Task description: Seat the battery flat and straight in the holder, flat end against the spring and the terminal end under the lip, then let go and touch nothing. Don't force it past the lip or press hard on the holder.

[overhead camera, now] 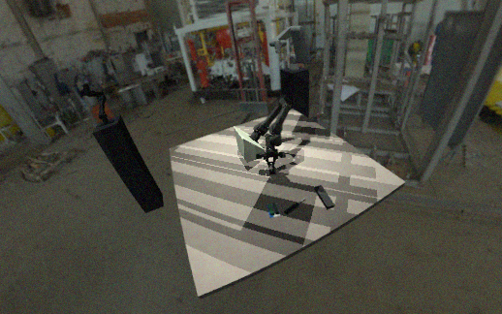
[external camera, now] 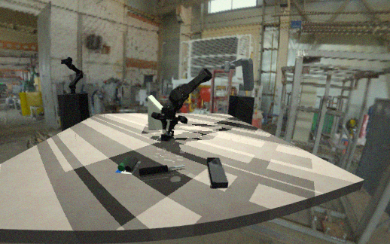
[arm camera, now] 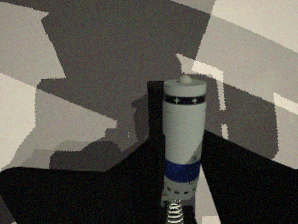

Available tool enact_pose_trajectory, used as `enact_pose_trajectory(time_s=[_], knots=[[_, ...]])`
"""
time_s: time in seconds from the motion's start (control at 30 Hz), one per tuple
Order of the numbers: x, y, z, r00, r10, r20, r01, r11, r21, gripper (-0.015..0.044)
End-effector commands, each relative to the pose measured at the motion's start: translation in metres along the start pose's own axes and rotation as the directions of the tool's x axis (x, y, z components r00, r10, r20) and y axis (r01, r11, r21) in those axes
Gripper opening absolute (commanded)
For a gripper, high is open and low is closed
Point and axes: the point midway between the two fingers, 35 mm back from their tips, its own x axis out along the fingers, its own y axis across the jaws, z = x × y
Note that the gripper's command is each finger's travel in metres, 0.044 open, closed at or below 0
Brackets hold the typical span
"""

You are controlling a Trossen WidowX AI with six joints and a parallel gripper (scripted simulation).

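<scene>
My gripper (arm camera: pixel 180 136) (overhead camera: pixel 271 167) (external camera: pixel 167 132) is shut on the battery. The battery (arm camera: pixel 184 125) is pale with a blue band and a black band. In the wrist view its terminal end points up the picture and its flat end is toward the spring (arm camera: pixel 174 212). The black holder (arm camera: pixel 155 100) (external camera: pixel 165 138) shows as a dark strip left of the battery. The battery and fingers hide most of it, including the lip. I cannot tell whether the battery is down in the holder or just above it.
A pale panel (overhead camera: pixel 246 145) stands beside the arm. Toward the front of the table lie a green cylinder (external camera: pixel 122 166), a black-handled screwdriver (overhead camera: pixel 293 206) (external camera: pixel 153 170) and a black box (overhead camera: pixel 324 197) (external camera: pixel 217 173).
</scene>
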Motion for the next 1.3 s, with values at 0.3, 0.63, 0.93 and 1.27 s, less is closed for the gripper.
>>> enact_pose_trajectory(time_s=[0.3, 0.63, 0.93, 1.27], knots=[[-0.001, 0.003, -0.004, 0.996, -0.002, 0.086, 0.001, 1.000, 0.009, 0.0068], [-0.002, 0.003, -0.011, 0.996, -0.004, 0.087, 0.003, 1.000, 0.010, 0.0068], [-0.004, 0.003, -0.018, 0.996, -0.007, 0.089, 0.006, 1.000, 0.011, 0.0068], [-0.007, 0.003, -0.024, 0.996, -0.012, 0.089, 0.011, 1.000, 0.012, 0.0068]])
